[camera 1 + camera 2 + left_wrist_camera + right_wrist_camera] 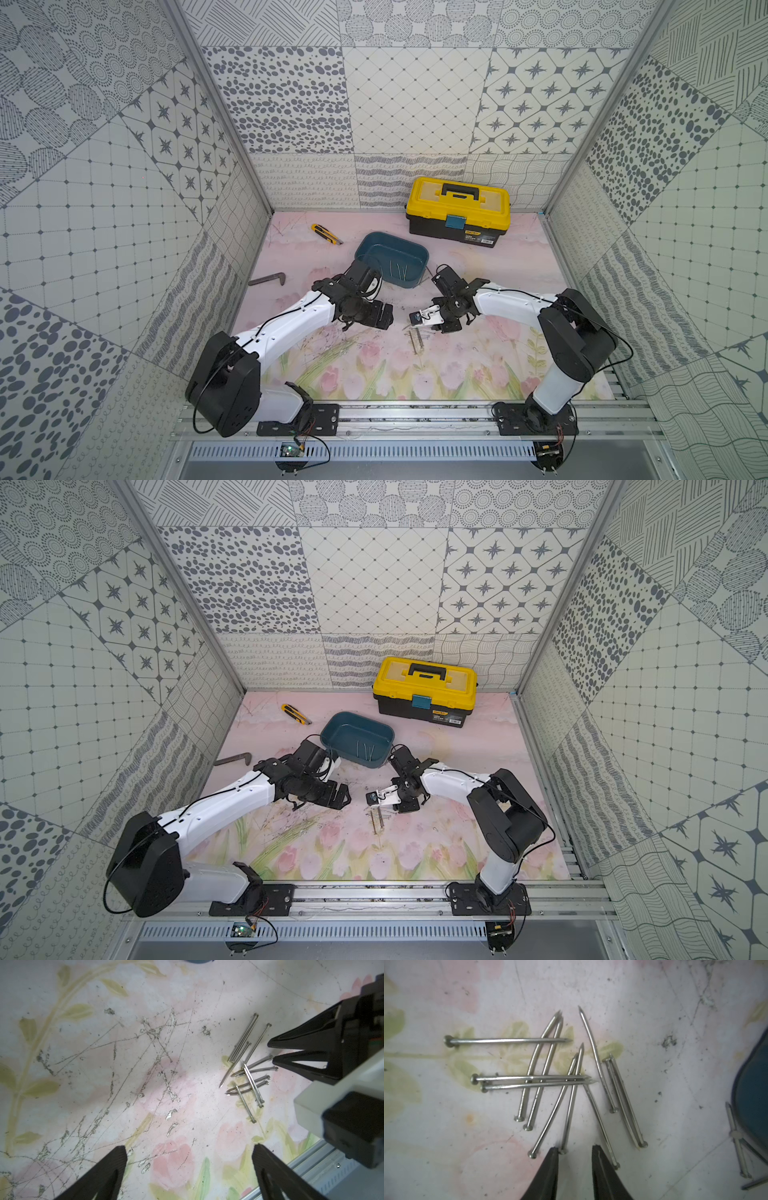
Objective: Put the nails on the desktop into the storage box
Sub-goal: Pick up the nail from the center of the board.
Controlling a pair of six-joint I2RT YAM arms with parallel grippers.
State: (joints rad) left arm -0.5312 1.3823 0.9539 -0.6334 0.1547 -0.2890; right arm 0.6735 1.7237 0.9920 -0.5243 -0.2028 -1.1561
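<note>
About a dozen nails (550, 1082) are shown crossed in a loose heap on the desktop (374, 365), near the box (405, 282), in which a few more are seen. At the heap's edge the right gripper (575, 1148) is held with jaws parted narrowly and nothing clamped between them. Beside the heap, the left gripper (189, 1148) is spread wide and empty over scuffed desktop.

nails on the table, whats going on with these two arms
The right gripper, jaws slightly apart and empty, sits low at the edge of the nails piled on the desktop. The left gripper hovers wide open nearby, holding nothing. A few nails already lie in the storage box.
</note>
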